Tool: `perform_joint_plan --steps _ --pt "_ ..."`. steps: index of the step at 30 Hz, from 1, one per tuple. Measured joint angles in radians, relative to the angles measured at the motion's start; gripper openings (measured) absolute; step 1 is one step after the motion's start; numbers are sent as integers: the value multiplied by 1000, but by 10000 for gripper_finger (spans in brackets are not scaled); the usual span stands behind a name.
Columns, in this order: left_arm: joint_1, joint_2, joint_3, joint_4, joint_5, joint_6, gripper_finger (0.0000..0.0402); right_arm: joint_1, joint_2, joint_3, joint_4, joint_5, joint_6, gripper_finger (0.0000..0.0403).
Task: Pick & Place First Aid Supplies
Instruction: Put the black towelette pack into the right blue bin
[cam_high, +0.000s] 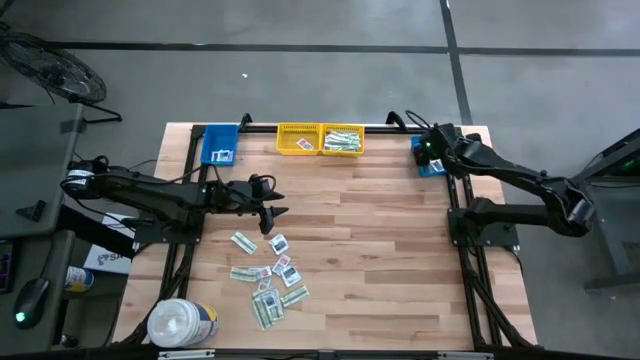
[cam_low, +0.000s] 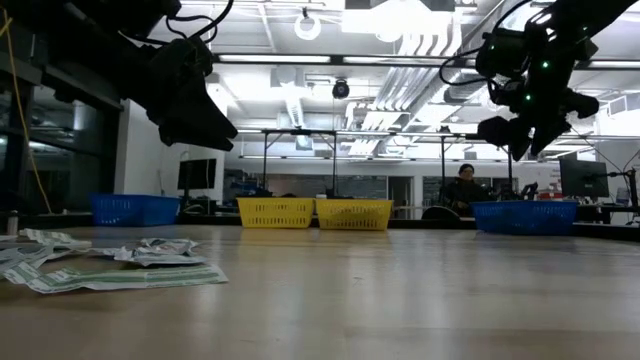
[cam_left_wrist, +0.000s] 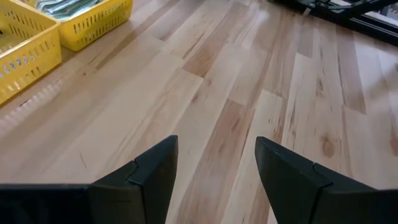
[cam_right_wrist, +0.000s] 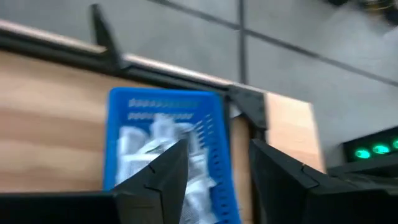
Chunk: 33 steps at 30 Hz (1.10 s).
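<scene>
High view: the table (cam_high: 380, 270) is being looked down on, with both arms reaching over it. The left gripper (cam_high: 272, 214) is being held above bare wood just beyond the loose heap of first aid supplies (cam_high: 268, 275), which are lying scattered near the table's front left, beside the white tub (cam_high: 182, 322). In the left wrist view its fingers (cam_left_wrist: 152, 180) are being kept spread apart, with nothing between them. The right gripper (cam_high: 428, 152) is being held over the blue bin at the far right corner (cam_high: 436, 168). In the right wrist view its fingers (cam_right_wrist: 168, 177) are being shown parted and empty, and white packets (cam_right_wrist: 158, 146) are lying in that bin below them. Two yellow bins (cam_high: 320, 139) are standing side by side at the far edge, the right one holding pale green strips (cam_high: 342, 141). Another blue bin (cam_high: 220, 144) is standing at the far left, with a packet in it. In the low view a person (cam_low: 462, 188) is being seen in the room behind.
</scene>
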Motion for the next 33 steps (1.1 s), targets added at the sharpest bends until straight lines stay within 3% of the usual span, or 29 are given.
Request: perform_joint_plan --steps 7,13,17,22,33 --pt "0 0 0 -38 1 -60 215 26 -15 0 62 -287 -75 154" --pt "0 0 0 -195 68 -247 213 88 -15 0 169 -612 -166 154" --pt "0 1 0 -295 106 -320 199 179 -13 0 270 -742 -219 150" --pt "0 1 0 -306 189 -221 175 323 -4 0 395 -799 -318 150" --pt "-2 66 0 -309 415 219 166 548 11 1 480 -776 -367 145"
